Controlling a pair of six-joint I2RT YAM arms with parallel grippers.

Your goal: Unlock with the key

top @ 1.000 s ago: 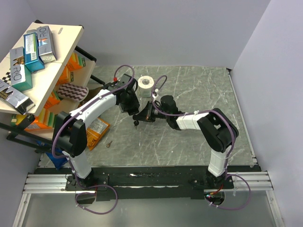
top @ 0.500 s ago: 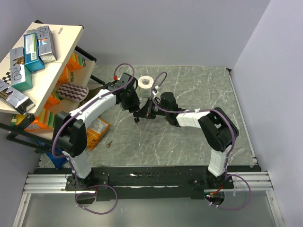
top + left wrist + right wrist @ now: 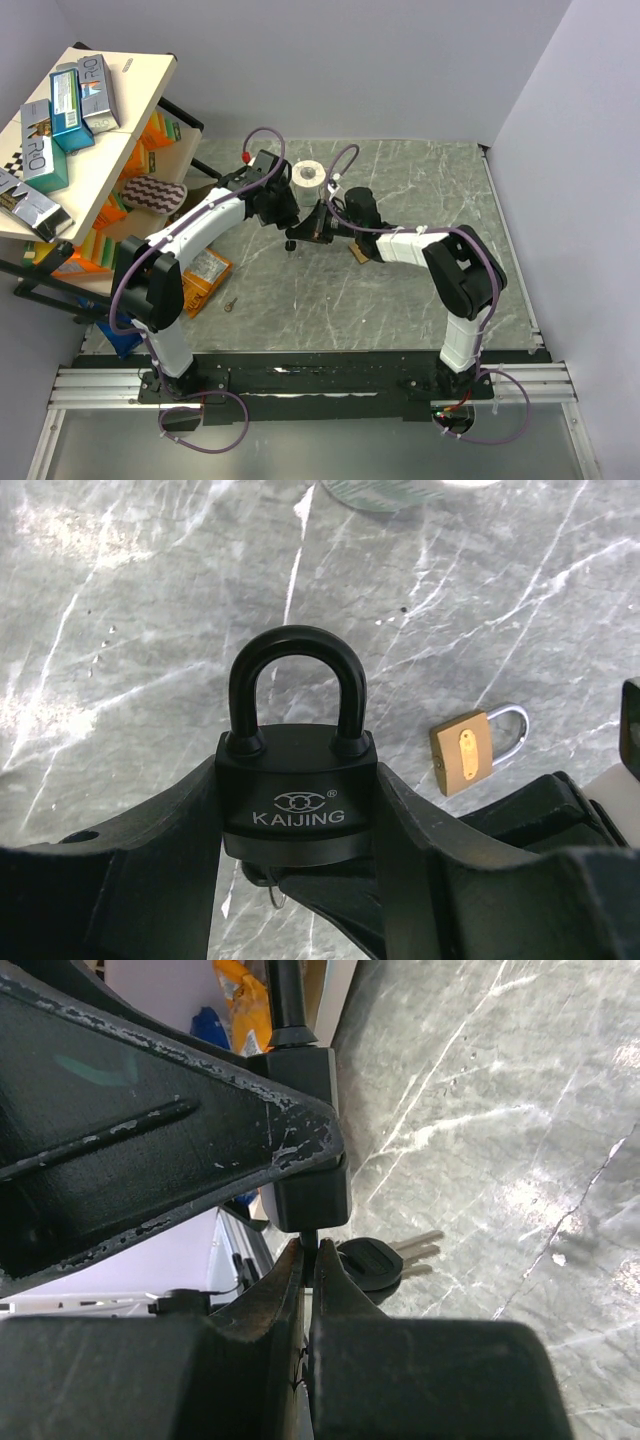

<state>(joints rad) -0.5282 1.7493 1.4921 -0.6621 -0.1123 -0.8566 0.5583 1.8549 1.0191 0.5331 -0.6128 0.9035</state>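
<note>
Locate the black padlock (image 3: 298,790) at centre of the left wrist view, clamped by its body in the left gripper (image 3: 300,815), shackle (image 3: 297,670) up and seated in both holes. Locate the key (image 3: 372,1260) at centre of the right wrist view, directly below the padlock body: one key pinched edge-on between the pressed-together fingertips of the right gripper (image 3: 310,1252), several spares hanging just beside. Treat insertion depth as unconfirmed; keyway hidden. Judge the step as key at the keyway, lock not yet open. Next: seat the blade fully, rotate the right wrist about the blade axis, hold the left clamp firm. Disregard the brass padlock (image 3: 475,748) on the table (image 3: 120,630), right of frame.
</note>
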